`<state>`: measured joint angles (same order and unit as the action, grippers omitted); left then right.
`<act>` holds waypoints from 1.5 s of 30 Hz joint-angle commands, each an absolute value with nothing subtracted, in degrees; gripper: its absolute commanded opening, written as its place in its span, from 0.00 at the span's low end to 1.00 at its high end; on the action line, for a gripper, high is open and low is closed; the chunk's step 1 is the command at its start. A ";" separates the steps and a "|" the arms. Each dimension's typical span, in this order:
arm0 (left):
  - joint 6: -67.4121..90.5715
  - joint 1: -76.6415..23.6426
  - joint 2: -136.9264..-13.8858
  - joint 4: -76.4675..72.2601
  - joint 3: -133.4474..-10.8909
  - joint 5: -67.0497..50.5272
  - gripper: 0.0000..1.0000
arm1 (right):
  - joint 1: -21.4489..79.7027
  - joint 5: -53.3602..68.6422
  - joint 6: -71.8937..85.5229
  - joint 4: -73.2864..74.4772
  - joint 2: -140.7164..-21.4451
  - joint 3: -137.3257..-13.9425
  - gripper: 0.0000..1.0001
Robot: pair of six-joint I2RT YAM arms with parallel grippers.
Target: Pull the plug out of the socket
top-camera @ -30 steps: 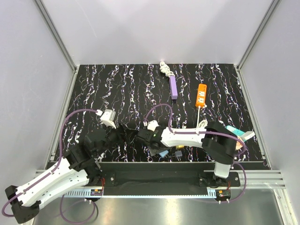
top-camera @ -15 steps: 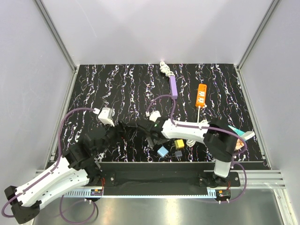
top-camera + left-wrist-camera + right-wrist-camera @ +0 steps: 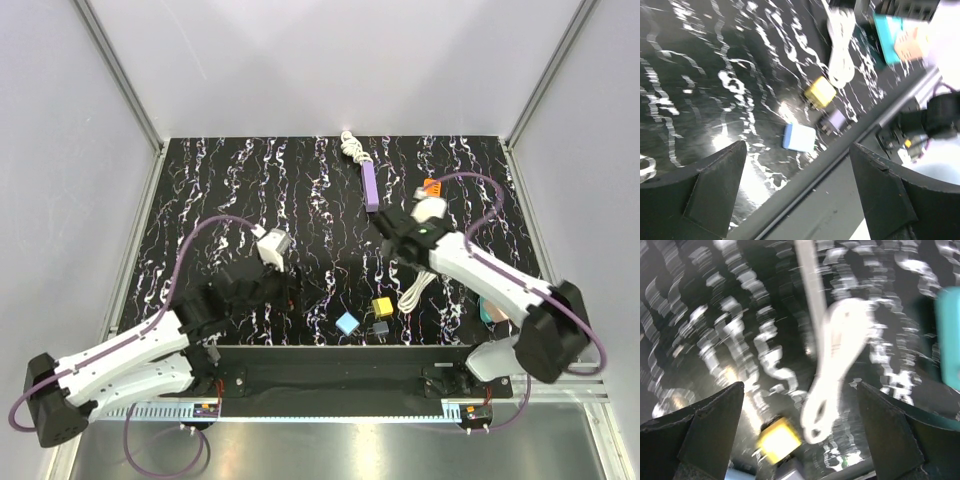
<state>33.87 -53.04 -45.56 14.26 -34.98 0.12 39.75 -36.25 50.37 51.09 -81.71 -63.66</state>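
Observation:
Three loose plugs lie near the table's front edge: a yellow plug [image 3: 382, 306] [image 3: 820, 92] [image 3: 777, 440], a blue plug [image 3: 347, 323] [image 3: 800, 137] and a grey plug [image 3: 380, 325] [image 3: 835, 120]. A purple socket strip [image 3: 369, 185] lies at the back. An orange socket strip [image 3: 432, 187] beside it is mostly hidden by my right wrist. My left gripper [image 3: 288, 295] [image 3: 800, 200] hovers open to the left of the plugs, holding nothing. My right gripper [image 3: 398, 245] [image 3: 800, 435] is open and empty above the coiled white cable [image 3: 415, 285] [image 3: 837, 365].
A teal object [image 3: 490, 310] [image 3: 890, 30] lies at the front right, under the right arm's elbow. The purple strip's white cord [image 3: 350, 146] is bundled at the back edge. A black rail [image 3: 330, 352] borders the table in front.
My right arm has swung from the front middle, over the plugs, up to the back right, and its jaws have opened. My left gripper has moved right and opened wider.

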 commanded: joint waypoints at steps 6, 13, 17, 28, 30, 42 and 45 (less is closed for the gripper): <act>31.20 -60.20 -57.72 6.77 -43.15 -2.81 0.86 | 15.52 -35.78 51.34 53.61 -57.67 -54.93 1.00; 29.45 -65.74 -73.80 0.27 -51.66 -5.89 0.87 | -4.37 -27.78 40.26 56.95 -54.32 -56.60 1.00; 25.77 -69.52 -86.63 2.27 -64.92 -7.20 0.81 | -4.83 -29.85 40.17 57.91 -52.65 -56.08 1.00; 22.59 -72.42 -114.33 9.66 -92.09 -13.10 0.91 | -8.61 -32.26 49.22 63.81 -54.32 -58.01 1.00; 23.03 -72.42 -117.31 9.58 -93.60 -12.22 0.92 | -8.61 -30.94 48.78 63.72 -53.35 -59.14 1.00; 24.61 -71.90 -130.25 7.74 -104.76 -13.34 0.89 | -8.61 -19.53 35.09 66.09 -55.28 -73.91 1.00; 24.70 -69.97 -131.04 4.51 -103.90 -16.42 0.87 | -8.61 -16.70 32.35 66.79 -56.42 -74.27 1.00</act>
